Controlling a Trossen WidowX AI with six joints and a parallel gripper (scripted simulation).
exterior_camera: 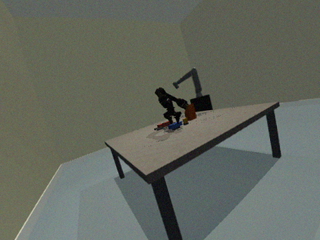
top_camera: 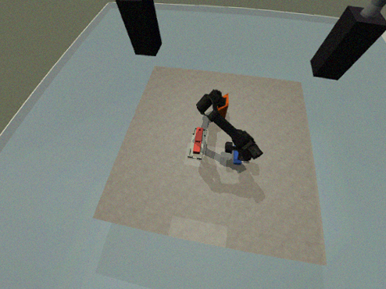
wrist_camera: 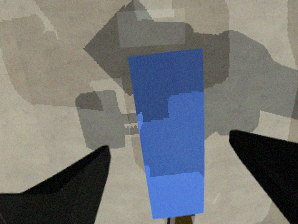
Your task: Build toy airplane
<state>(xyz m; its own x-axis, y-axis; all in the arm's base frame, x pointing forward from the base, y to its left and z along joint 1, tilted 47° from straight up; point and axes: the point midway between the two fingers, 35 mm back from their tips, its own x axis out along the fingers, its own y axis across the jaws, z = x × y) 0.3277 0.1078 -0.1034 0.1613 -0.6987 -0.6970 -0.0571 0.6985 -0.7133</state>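
The red fuselage lies lengthwise in the pale jig; the top and exterior views are too small to show whether it is fully flat. The blue wing lies on the table to the right of the jig in the top view. My gripper is open and empty, pointing down over the wing, with one finger on each side of it in the wrist view. The yellow tail fin stands near one end of the wing, mostly cut off in the wrist view and hidden by my arm in the top view.
An orange block stands on the table as my arm's base. Two dark pedestals stand beyond the table's far edge, with grey arms on them.
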